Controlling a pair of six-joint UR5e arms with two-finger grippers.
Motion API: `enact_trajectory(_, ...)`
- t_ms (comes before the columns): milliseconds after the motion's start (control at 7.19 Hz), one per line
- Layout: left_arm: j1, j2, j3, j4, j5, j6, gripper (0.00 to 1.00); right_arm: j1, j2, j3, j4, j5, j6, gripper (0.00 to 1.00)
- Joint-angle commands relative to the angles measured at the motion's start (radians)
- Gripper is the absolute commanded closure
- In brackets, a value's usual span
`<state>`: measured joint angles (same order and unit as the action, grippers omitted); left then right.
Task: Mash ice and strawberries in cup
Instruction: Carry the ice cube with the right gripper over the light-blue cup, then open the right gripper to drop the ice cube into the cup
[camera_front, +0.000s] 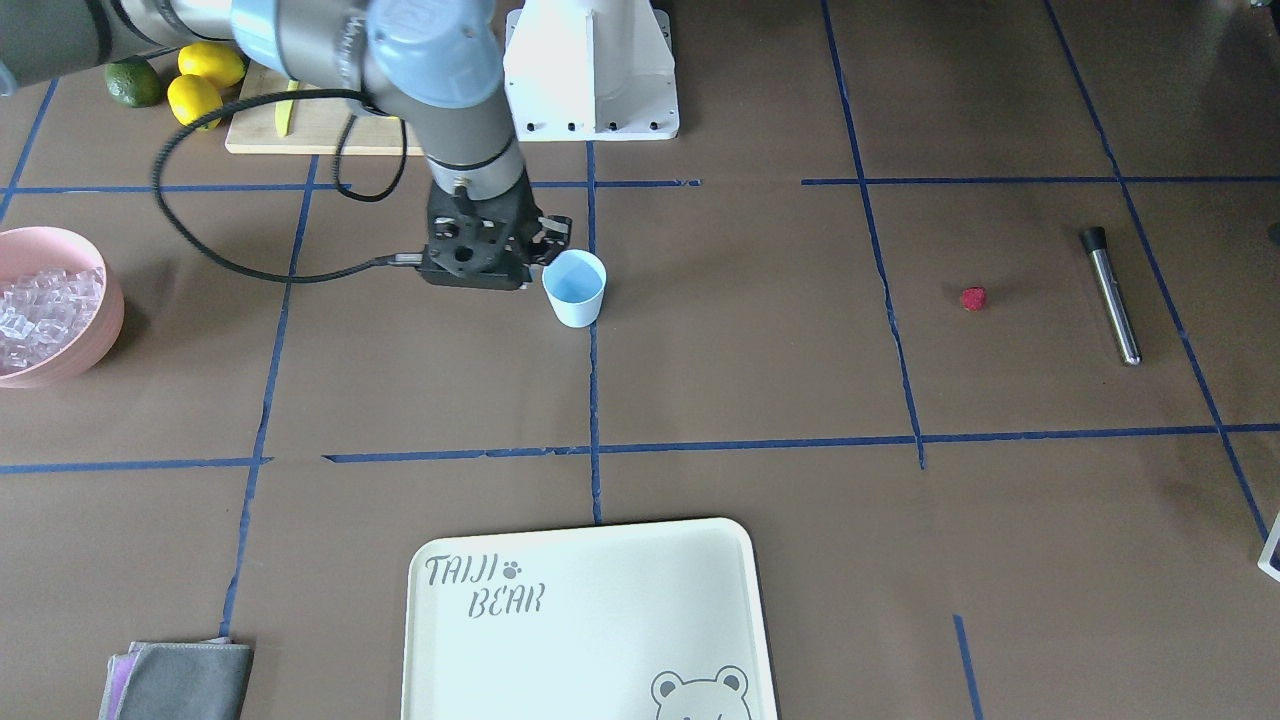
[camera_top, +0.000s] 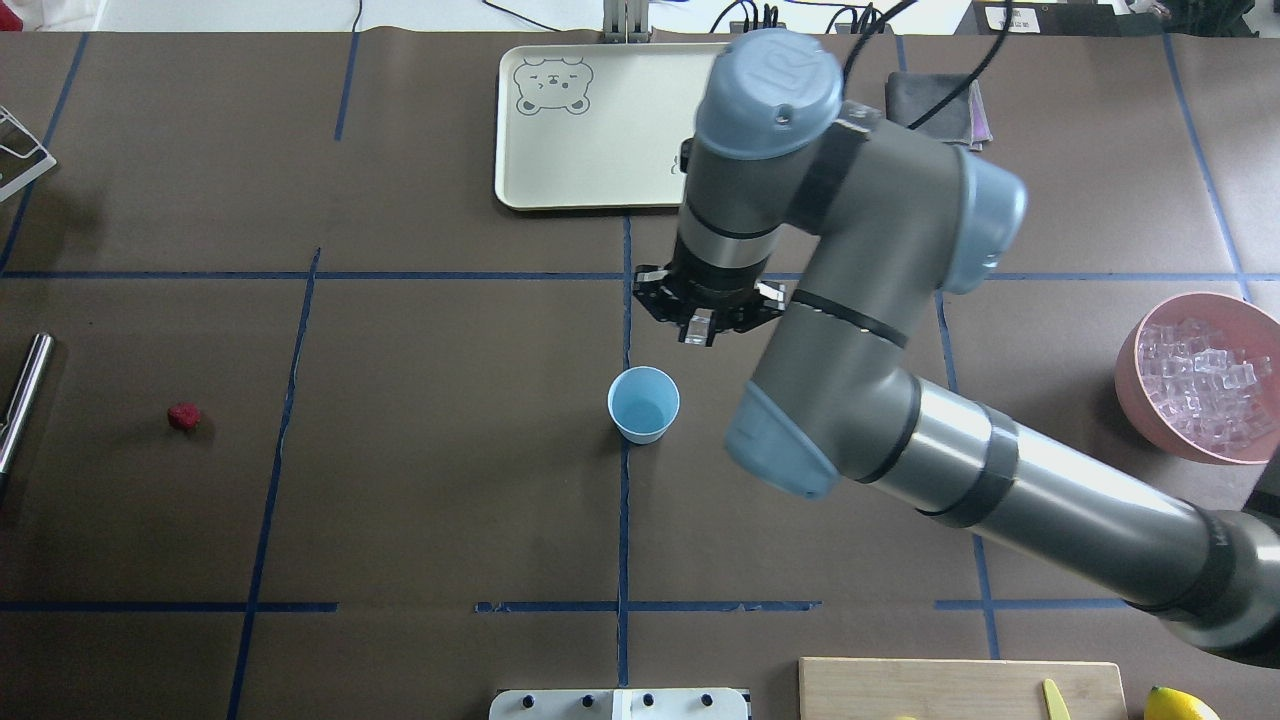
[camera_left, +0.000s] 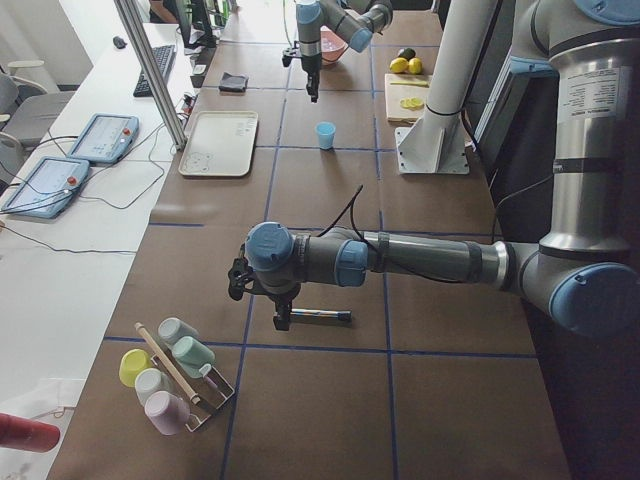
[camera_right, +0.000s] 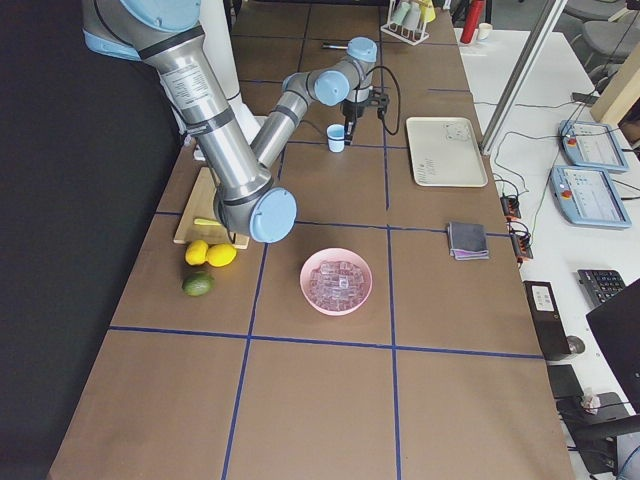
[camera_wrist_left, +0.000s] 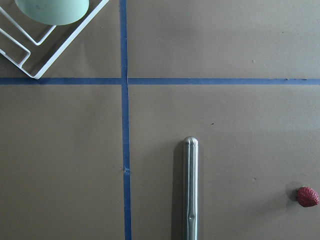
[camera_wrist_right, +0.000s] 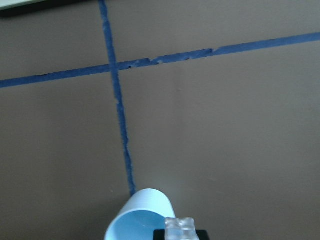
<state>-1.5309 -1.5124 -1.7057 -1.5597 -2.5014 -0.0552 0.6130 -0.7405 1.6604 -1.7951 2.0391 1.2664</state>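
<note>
Right gripper (camera_top: 699, 328) is clamped on one ice cube (camera_wrist_right: 179, 227) and held raised above the table. The cup (camera_top: 643, 403) stands upright on the centre tape line, apparently empty, just to the robot's left of the cube. The wrist view puts the cube at the rim's edge, not over the mouth (fore-aft offset unsettled; the views disagree). Bulk ice (camera_top: 1205, 380) sits in the pink bowl (camera_top: 1121, 368), well apart. Strawberry (camera_top: 184, 417) lies nearer the left gripper (camera_left: 283, 318), which is empty, though whether open or closed I cannot tell
</note>
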Motion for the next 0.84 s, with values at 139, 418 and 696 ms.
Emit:
enact_trajectory(139,0.0,0.0,0.003,0.001,-0.002,0.0,0.0,-0.056,0.049,-0.102,0.056,-0.046,0.053,0.99)
enact_trajectory(418,0.0,0.0,0.003,0.001,-0.001,0.0,0.0,-0.064,0.044,-0.094,0.025,-0.028,0.054,0.98)
enact_trajectory(696,0.0,0.0,0.003,0.001,-0.001,0.0,0.0,-0.064,0.049,-0.082,-0.013,0.035,0.054,0.97)
